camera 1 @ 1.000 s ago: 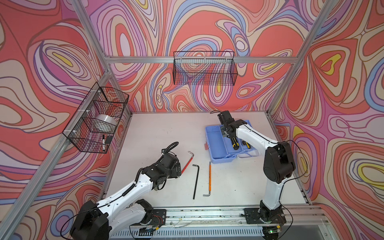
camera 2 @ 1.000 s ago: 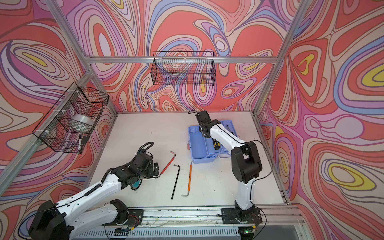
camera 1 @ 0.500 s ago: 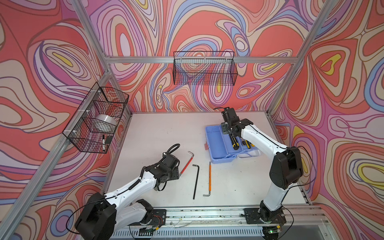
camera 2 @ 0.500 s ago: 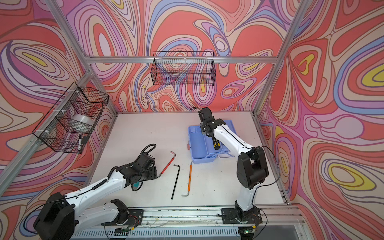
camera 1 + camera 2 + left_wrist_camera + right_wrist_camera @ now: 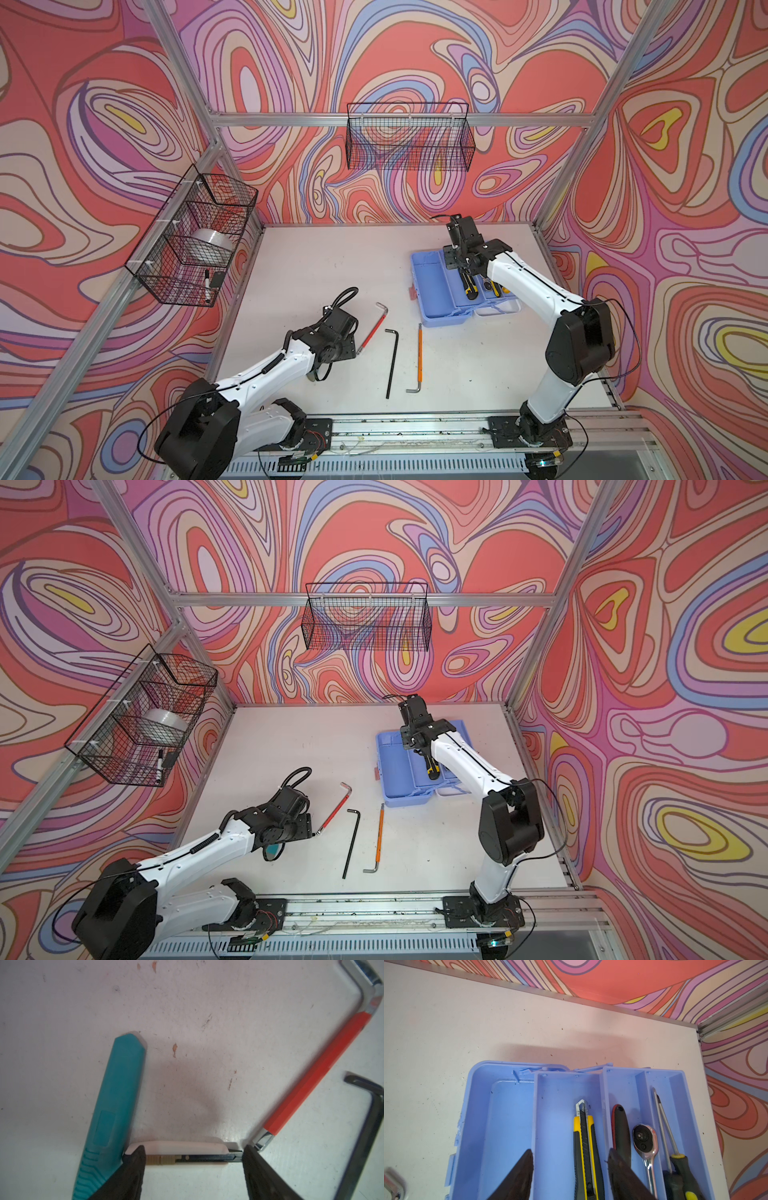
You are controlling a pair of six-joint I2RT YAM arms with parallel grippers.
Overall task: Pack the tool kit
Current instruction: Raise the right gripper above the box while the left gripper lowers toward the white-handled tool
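jaws apart on both arms; blue toolbox (image 5: 432,291) open, right of centre in both top views.
left gripper (image 5: 193,1153) brackets a white cutter (image 5: 178,1147) lying crosswise at the frame's bottom, a fingertip at each end; whether they pinch it i cannot tell. teal handle (image 5: 116,1095) at lower left, red hex key (image 5: 315,1075) and black hex key (image 5: 373,1124) at right, the black one cut off. right gripper (image 5: 570,1153) hangs spread over the middle tray, yellow knife (image 5: 584,1147) lying between its fingers; ratchet (image 5: 643,1138) and screwdrivers (image 5: 683,1169) run off the bottom edge.
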